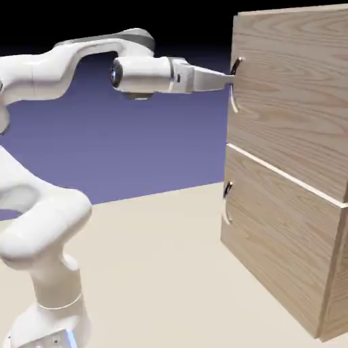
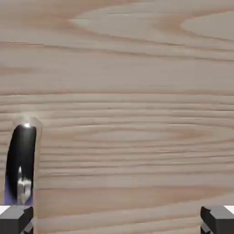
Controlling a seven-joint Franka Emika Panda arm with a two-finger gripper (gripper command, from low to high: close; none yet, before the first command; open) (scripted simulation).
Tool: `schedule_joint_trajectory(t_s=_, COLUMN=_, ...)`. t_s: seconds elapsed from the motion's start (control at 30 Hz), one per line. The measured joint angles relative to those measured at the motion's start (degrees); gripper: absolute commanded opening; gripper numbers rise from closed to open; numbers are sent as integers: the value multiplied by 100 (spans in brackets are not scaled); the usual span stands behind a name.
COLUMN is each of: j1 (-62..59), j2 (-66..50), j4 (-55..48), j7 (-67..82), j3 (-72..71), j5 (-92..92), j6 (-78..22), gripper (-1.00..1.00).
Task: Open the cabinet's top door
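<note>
While gripper (image 1: 228, 82) presses up to top door (image 1: 292, 88) of cabinet (image 1: 285, 224) at right, fingers spread apart; long handle (image 2: 20, 167) runs vertical, beside left fingertip, uncaught.

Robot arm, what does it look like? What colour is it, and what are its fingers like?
The arm is glossy white, built of fat rounded segments, with grey bands at some joints. Its wrist is a white cylinder with a dark ring at one end. The gripper narrows toward the cabinet. In the hand view, its fingertips are small dark grey blocks.
</note>
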State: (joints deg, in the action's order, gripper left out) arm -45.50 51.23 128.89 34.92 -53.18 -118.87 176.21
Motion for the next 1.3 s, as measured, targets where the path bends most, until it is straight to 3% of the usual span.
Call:
schedule_joint_trajectory(t_s=0.3, j1=-834, j2=335, j4=-580, j7=1397, j3=-960, j5=-2147, j6=40, gripper=0)
schedule_joint_trajectory(t_s=0.5, j1=-1890, j2=147, j4=-1284, j7=1361, j3=-1546, j5=-2245, j6=-153, gripper=0)
schedule_joint_trajectory(t_s=0.53, j1=-1908, j2=144, j4=-1296, j7=1361, j3=-1556, j5=-2247, j6=-156, gripper=-100)
schedule_joint_trajectory(t_s=0.93, j1=168, j2=432, j4=486, j7=1562, j3=70, j5=-1730, j6=-1334, gripper=-100)
schedule_joint_trajectory(t_s=1.3, j1=2291, j2=1360, j4=2349, j7=1185, j3=2258, j5=-9, j6=-2671, gripper=-100)
